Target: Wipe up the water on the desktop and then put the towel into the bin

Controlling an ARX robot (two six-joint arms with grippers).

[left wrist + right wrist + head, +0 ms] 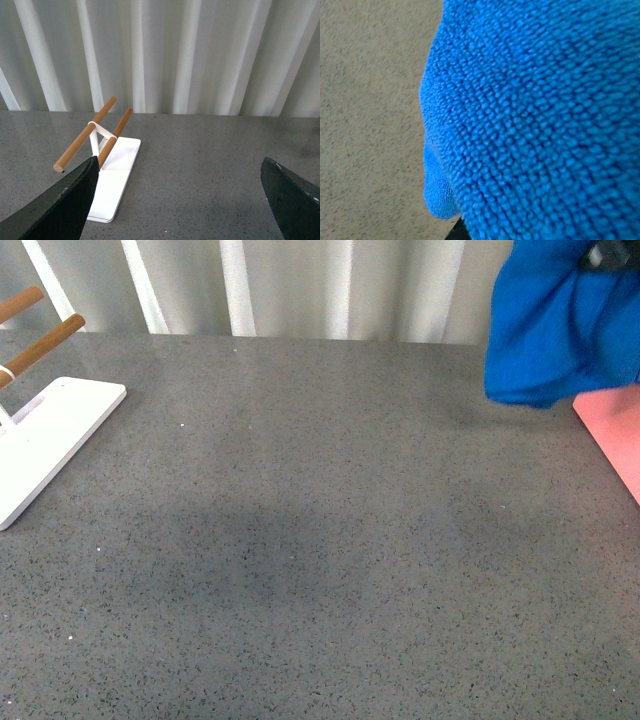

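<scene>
Towel point(560, 325) — bunched, clamped in right gripper point(603, 252) beside bin point(620, 435), left gripper point(180, 162) agape — trailing fold may catch rim, spill outside

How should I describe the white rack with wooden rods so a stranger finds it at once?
Start from the large speckled dark grey desktop and follow it to its far left side. There stands the flat white rack with two brown wooden rods; nothing else on the desktop is white or wooden.

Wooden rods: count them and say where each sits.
2. One rod and the other rod run side by side atop the white rack, at the desktop's far left. No more seem hidden.
</scene>
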